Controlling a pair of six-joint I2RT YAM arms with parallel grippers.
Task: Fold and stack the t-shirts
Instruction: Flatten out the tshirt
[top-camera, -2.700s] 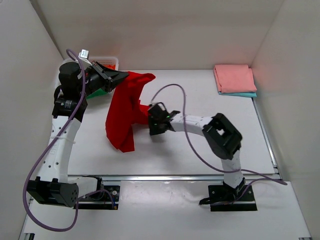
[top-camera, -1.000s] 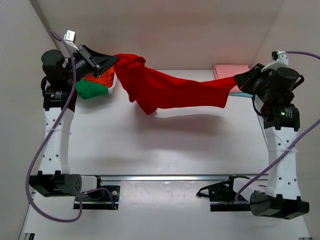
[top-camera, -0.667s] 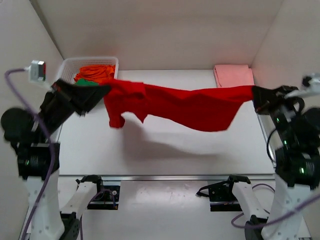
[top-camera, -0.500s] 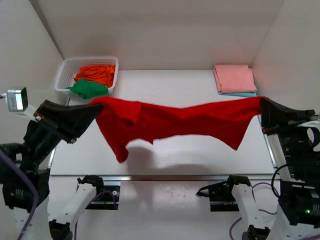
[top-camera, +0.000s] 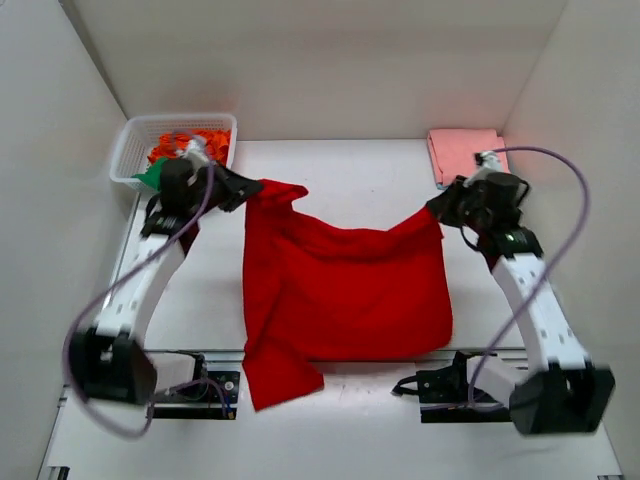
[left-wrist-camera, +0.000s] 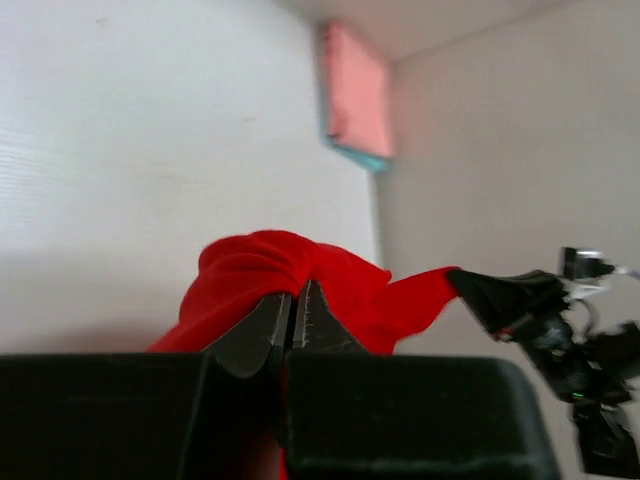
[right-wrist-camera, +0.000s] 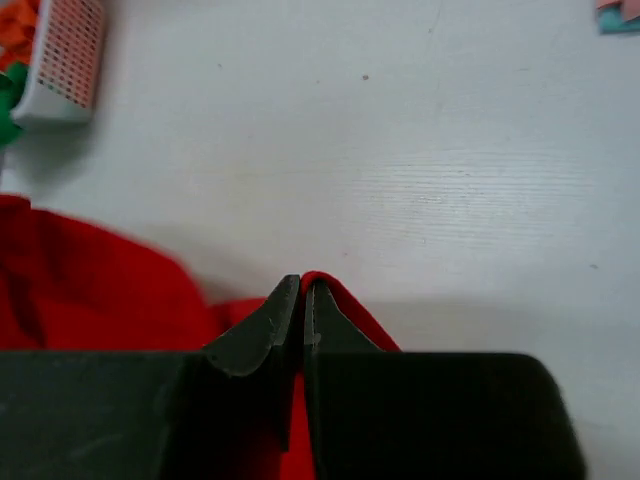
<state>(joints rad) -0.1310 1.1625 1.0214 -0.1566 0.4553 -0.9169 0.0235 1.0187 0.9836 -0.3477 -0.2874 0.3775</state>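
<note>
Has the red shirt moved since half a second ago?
Yes: the red t-shirt has come down and nearer, its hem now past the table's near edge.

Both arms are extended forward, wrists turned inward. The left gripper (top-camera: 257, 187), at ten o'clock, and the right gripper (top-camera: 434, 207), at two o'clock, are clamped on the red t-shirt (top-camera: 345, 290).

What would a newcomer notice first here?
The big red shirt stands out, spread mid-table and spilling over the near edge, its far corners pinched by the left fingers and right fingers. Next come the white basket at far left, holding an orange shirt and a green shirt, and the folded pink shirt at far right.
</note>
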